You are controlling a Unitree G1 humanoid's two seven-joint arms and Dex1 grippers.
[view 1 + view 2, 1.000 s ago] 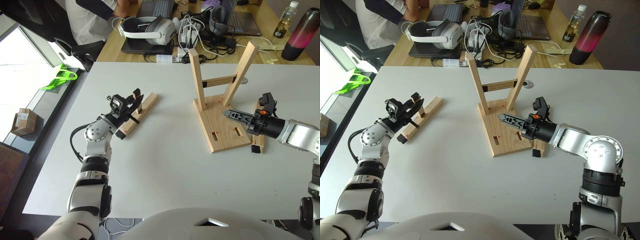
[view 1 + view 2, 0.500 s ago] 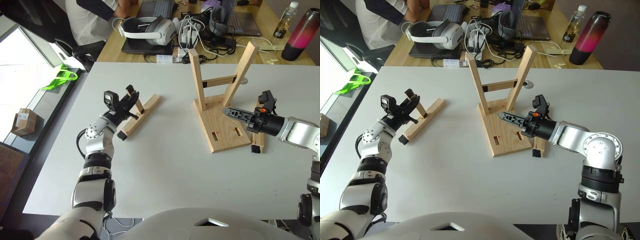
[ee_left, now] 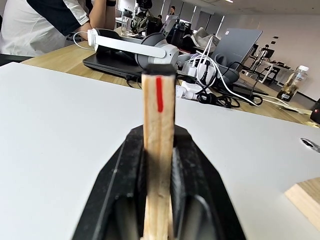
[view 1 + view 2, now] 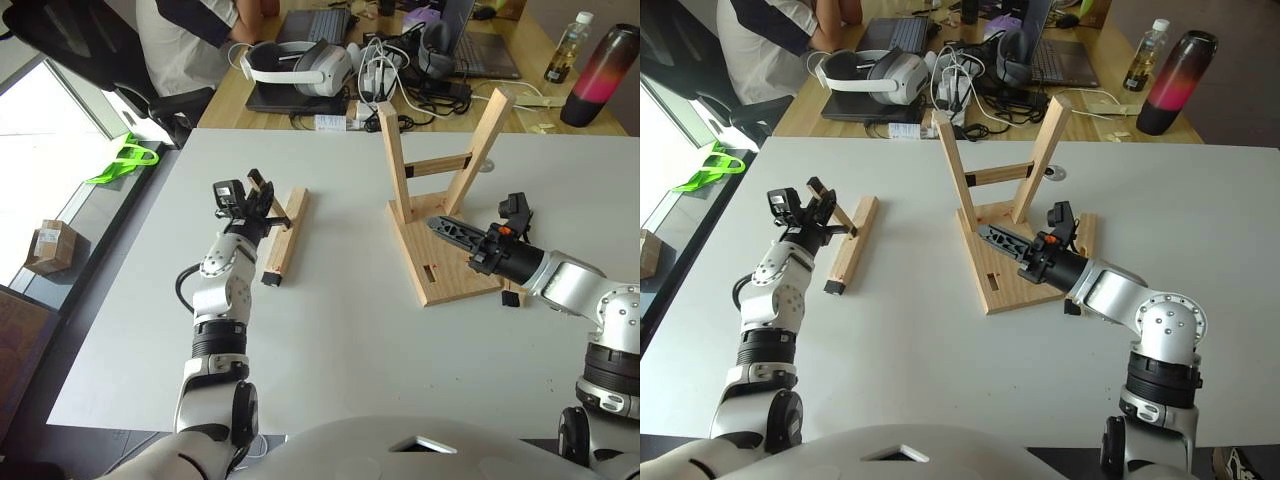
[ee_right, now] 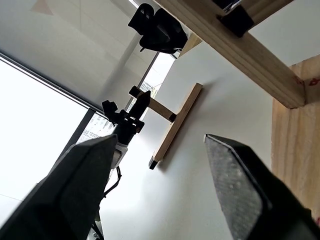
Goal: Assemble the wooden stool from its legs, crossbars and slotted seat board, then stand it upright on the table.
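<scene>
White table (image 4: 330,340); wrist views show left gripper (image 3: 159,134) clamping a crossbar (image 3: 159,100), right gripper (image 5: 160,145) spread over seat board (image 4: 447,277)

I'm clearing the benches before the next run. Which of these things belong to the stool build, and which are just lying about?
Belong: seat board with two fitted legs; loose leg-and-crossbar piece, held by the left gripper; spare leg beside the board.

Lying about: headset, laptop, cables, dark bottle, clear bottle, green bag.
</scene>
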